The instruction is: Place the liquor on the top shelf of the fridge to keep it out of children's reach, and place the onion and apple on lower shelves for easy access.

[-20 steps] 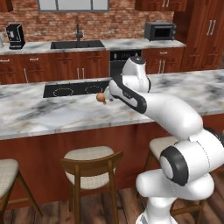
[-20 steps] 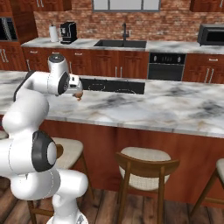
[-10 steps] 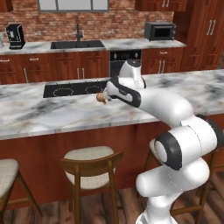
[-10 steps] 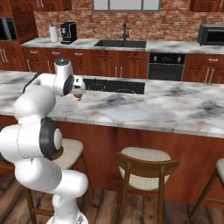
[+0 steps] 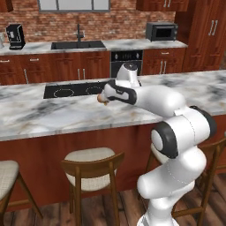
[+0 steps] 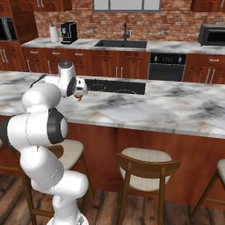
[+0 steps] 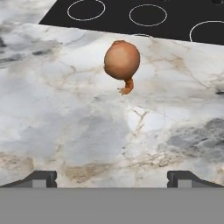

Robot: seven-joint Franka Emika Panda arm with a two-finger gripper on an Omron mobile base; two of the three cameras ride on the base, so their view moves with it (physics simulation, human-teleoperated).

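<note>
1. Tool (image 7: 112, 177) stands open: its two dark fingertips (image 7: 41, 178) sit wide apart at the bottom of the hand view, nothing between them. It hangs over the marble tabletop (image 7: 65, 127), aimed at the onion (image 7: 122, 60).
2. Onion location: it lies on the tabletop just short of the black cooktop (image 7: 144, 17), beyond the fingertips and apart from them. In the left base view it shows as a small tan spot at the arm's end (image 5: 103, 99).
3. Progress, as judged: the onion is not yet grasped, so its placement on a lower shelf is outstanding. Neither fridge, liquor nor apple can be made out here, so their status cannot be confirmed. The task appears to be at an early stage.
4. Materials and shapes: the onion is a smooth, rounded tan-orange bulb with a short twisted stub at one end; likely to roll if nudged. The tabletop is polished grey-white marble with brown veining, flat and hard. The cooktop is flat matt black with thin white burner rings.
</note>
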